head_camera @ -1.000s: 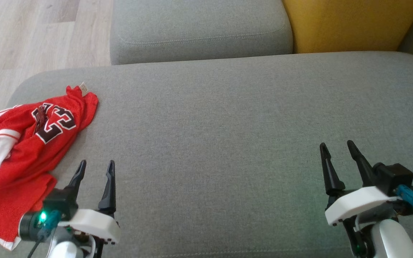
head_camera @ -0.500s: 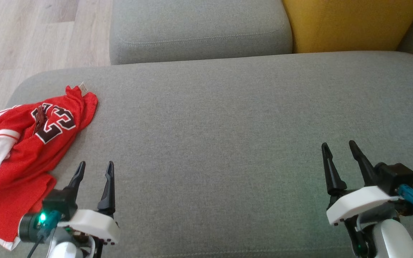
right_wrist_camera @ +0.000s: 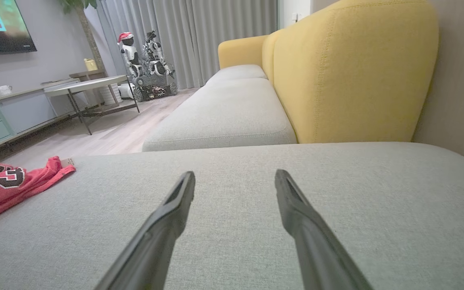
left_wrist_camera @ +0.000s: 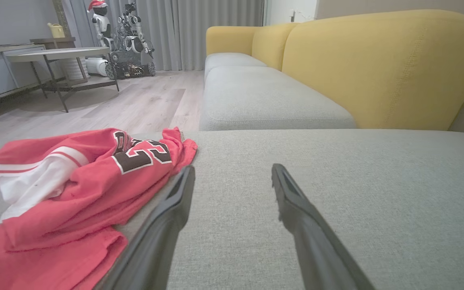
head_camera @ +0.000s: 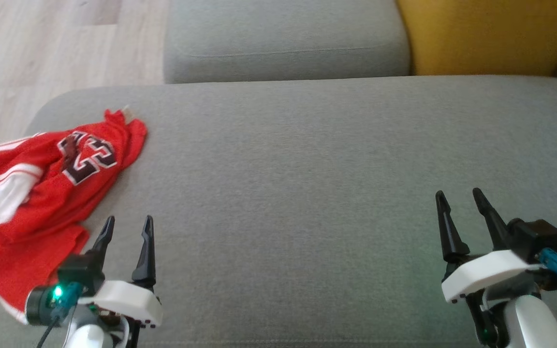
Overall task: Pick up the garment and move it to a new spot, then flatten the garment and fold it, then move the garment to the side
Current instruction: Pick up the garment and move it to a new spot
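We see the crumpled red mesh jersey with white trim (head_camera: pixel 51 193) lying at the left end of the grey fabric sofa cushion (head_camera: pixel 298 183). Our left gripper (head_camera: pixel 129 220) is just beside it, fingers apart and empty; our right gripper (head_camera: pixel 458 192), likewise spread, is well apart from it.

soft even light, faint shadows; head view slightly smeared by motion blur; wrist views sharper, edges bowed.

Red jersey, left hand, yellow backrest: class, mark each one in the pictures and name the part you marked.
red jersey (head_camera: pixel 51 198), head view, plain red cloth near its middle.
left hand (head_camera: pixel 129 221), head view, midway between its two fingertips.
yellow backrest (head_camera: pixel 491 34), head view, middle of its front face.
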Tool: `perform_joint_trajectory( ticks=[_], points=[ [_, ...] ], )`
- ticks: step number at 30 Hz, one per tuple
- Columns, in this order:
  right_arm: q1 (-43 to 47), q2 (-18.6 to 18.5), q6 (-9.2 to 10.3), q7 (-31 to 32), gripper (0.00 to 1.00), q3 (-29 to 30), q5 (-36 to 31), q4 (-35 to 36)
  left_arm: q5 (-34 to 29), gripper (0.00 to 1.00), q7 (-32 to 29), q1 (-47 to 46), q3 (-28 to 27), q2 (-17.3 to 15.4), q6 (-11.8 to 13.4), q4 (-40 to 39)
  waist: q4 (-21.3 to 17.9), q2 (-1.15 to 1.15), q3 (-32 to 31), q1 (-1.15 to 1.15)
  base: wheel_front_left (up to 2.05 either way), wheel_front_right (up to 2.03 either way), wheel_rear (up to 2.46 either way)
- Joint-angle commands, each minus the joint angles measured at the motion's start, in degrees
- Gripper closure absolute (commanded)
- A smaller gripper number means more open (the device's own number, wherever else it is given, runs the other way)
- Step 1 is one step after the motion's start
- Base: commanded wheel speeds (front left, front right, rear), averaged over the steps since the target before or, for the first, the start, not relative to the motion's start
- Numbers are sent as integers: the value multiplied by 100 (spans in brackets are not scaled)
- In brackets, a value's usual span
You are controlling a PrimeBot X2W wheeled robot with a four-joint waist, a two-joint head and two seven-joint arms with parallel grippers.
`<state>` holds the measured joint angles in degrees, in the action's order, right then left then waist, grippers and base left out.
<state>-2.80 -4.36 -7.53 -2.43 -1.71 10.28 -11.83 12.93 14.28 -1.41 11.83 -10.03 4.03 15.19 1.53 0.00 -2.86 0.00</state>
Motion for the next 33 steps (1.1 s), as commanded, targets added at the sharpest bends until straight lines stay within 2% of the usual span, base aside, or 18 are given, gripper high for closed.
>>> perform_joint_trajectory(
  ticks=[1,5,6,15,20,27,33],
  points=[
    [-171,-13,4,-11,0,-160,25,236,16,0,61,-345,-223,-98,11,-190,174,0,2,0,0,0,0],
    [-141,-4,4,-18,0,-198,-10,300,39,0,61,-392,-220,-112,10,-202,579,0,-10,0,0,0,0],
    [-141,-4,4,-18,0,-198,-10,300,39,0,61,-392,-220,-112,10,-202,579,0,-10,0,0,0,0],
    [-108,55,4,13,0,-452,-65,425,82,0,43,-419,-293,-237,61,-276,1640,0,3,0,0,0,0],
    [-124,88,4,13,0,-573,-76,491,99,0,26,-382,-337,-307,113,-332,2078,0,4,0,0,0,0],
    [-122,120,4,9,0,-632,-72,496,162,0,5,-322,-375,-362,162,-427,2404,0,-5,0,0,0,0],
    [-110,131,4,2,0,-639,-63,500,207,0,-4,-302,-368,-366,188,-452,2437,0,-6,0,0,0,0]
  ],
)
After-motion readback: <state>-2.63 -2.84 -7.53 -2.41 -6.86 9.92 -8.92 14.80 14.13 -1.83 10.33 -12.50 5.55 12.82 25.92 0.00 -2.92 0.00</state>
